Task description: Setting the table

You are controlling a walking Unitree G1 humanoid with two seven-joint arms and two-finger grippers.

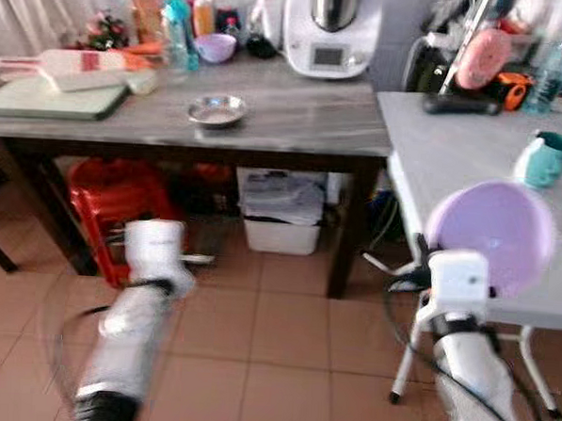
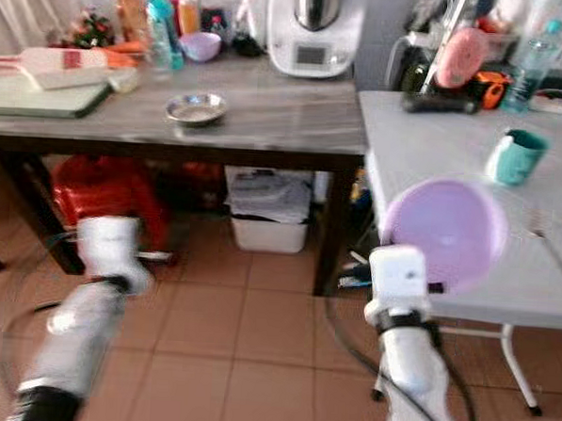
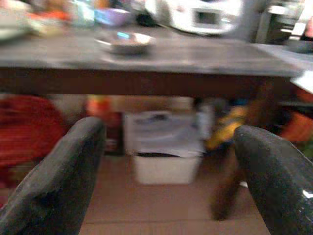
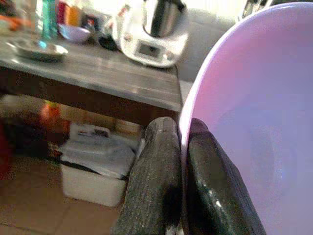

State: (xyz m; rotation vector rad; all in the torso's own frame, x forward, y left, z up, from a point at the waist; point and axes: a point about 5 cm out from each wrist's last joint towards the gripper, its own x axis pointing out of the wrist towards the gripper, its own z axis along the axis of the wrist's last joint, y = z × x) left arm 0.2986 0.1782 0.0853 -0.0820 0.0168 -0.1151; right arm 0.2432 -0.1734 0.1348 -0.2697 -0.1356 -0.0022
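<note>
A lilac plastic bowl (image 1: 495,233) hangs tilted over the near edge of the white table (image 1: 454,144), its rim pinched by my right gripper (image 4: 182,147), which is shut on it. A teal mug (image 1: 546,158) stands on that table behind the bowl. My left gripper (image 3: 166,166) is open and holds nothing, at about table-top height in front of the dark wooden table (image 1: 295,117). On that table lie a small metal dish (image 1: 216,110) and, further back, a second lilac bowl (image 1: 215,47).
The wooden table also carries a green cutting board (image 1: 51,99), bottles and a white kitchen machine (image 1: 332,29). Under it stand a red stool (image 1: 112,202) and a white bin (image 1: 281,210). A water bottle (image 1: 558,65) and clutter sit at the white table's back.
</note>
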